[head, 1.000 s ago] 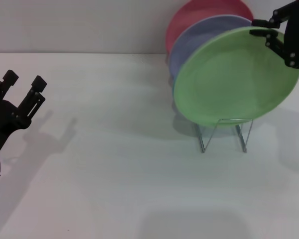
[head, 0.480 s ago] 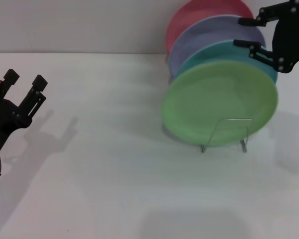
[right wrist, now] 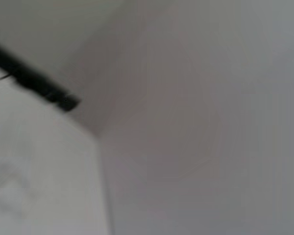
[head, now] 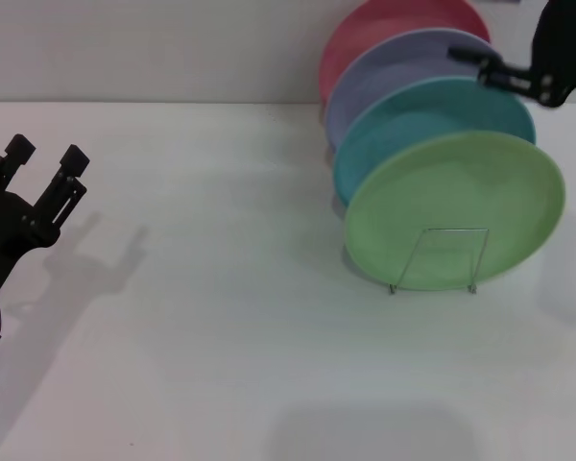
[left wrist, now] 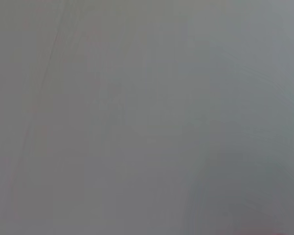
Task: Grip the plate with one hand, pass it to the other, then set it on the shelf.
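The light-green plate [head: 456,211] stands on edge in the front slot of the silver wire shelf [head: 438,259], leaning back toward a teal plate [head: 432,110]. My right gripper [head: 475,38] is open, above and behind the plates at the top right, touching nothing; one finger [head: 485,67] shows and the other is cut off by the picture's top edge. My left gripper [head: 46,152] is open and empty at the far left, over the table. Neither wrist view shows the plate.
A lavender plate [head: 403,62] and a pink plate [head: 389,24] stand behind the teal one in the same rack. The white table [head: 221,317] spreads out to the left and front. A wall rises behind the rack.
The right gripper opened and let go of the green plate, then rose up and back. The plate dropped into the rack's front slot and settled. The left arm has not moved.
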Available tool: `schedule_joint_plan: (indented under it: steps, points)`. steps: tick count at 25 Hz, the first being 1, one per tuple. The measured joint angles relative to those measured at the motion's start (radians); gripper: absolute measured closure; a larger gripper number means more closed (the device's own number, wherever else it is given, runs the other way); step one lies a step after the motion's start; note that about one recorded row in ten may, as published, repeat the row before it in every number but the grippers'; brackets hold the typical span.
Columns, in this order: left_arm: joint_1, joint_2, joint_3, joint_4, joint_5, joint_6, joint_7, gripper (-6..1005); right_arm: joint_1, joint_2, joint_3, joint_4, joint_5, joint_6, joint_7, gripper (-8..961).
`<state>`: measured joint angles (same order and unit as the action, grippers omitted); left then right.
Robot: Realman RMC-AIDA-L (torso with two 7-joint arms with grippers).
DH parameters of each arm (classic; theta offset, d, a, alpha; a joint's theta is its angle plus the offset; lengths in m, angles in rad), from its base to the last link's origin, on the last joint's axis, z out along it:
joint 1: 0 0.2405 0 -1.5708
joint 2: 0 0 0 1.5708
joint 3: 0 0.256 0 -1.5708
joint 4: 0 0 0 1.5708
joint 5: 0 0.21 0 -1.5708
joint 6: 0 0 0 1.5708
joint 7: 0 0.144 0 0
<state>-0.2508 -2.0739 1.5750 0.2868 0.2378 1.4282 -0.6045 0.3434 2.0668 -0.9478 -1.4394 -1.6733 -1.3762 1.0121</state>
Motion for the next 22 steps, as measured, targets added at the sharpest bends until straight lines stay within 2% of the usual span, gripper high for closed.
schedule_joint_plan:
  steps: [7, 13, 18, 22]
  points:
    - [-0.001, 0.0, -0.012, 0.0, 0.0, 0.005, 0.0, 267, 0.032, 0.008, 0.092, 0.145, 0.185, 0.03, 0.03, 452]
    - [0.005, 0.003, -0.022, 0.001, -0.025, 0.012, 0.009, 267, 0.046, 0.007, 0.183, 0.364, 0.384, 0.033, 0.121, 453]
    - [0.011, 0.003, -0.034, 0.001, -0.03, 0.021, 0.01, 267, 0.016, 0.007, 0.245, 0.522, 0.528, 0.013, 0.161, 452]
    - [0.047, 0.003, -0.093, -0.001, -0.044, 0.085, 0.013, 268, -0.021, 0.001, 0.294, 0.66, 0.648, -0.022, 0.169, 451]
